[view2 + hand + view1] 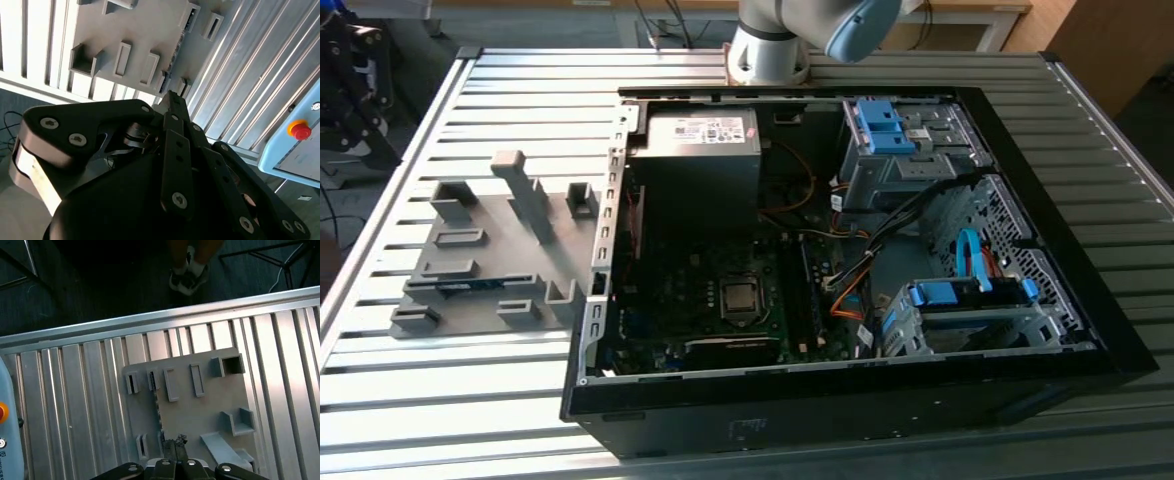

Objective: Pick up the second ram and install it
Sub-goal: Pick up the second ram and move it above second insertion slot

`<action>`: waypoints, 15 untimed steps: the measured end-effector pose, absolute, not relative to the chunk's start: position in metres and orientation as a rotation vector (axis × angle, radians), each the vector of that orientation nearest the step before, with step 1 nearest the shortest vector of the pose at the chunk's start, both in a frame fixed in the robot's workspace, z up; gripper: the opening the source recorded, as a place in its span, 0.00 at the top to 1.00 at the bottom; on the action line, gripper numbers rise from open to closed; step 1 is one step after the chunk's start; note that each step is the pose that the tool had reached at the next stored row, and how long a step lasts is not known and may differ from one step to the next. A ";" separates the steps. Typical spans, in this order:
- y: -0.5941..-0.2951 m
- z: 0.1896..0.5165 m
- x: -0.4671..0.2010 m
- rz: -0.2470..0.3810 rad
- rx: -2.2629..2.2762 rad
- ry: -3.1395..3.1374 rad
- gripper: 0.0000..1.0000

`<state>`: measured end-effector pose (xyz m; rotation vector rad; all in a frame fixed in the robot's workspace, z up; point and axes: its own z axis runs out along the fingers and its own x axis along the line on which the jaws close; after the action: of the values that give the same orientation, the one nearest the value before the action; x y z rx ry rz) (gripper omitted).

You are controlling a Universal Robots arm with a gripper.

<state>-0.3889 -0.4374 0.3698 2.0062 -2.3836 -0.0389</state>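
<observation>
Hovering with narrowed, empty gripper (176, 444) above the gray holder (210, 405) by the bench edge; second ram (470, 284) not yet lifted.

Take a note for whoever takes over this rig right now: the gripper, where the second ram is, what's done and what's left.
Gripper: high above the gray holder tray, roughly over the stick's end in the first wrist view, not holding the ram.
Second ram: blue stick standing on edge in its slots on the tray, on the exterior view's left of the open computer case.
Done: the arm is lined up over the tray, nothing more.
Left: both the pick-up and the install in the case.
</observation>
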 end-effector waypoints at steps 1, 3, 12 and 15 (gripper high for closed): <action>-0.437 0.370 -0.391 -0.039 2.007 -2.383 0.89; -0.436 0.369 -0.395 -0.038 2.009 -2.382 0.89; -0.435 0.365 -0.396 -0.038 2.133 -2.273 0.89; -0.435 0.364 -0.397 -0.039 2.141 -2.278 0.89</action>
<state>-0.3971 -0.4351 0.3643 2.1411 -2.2782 -0.0388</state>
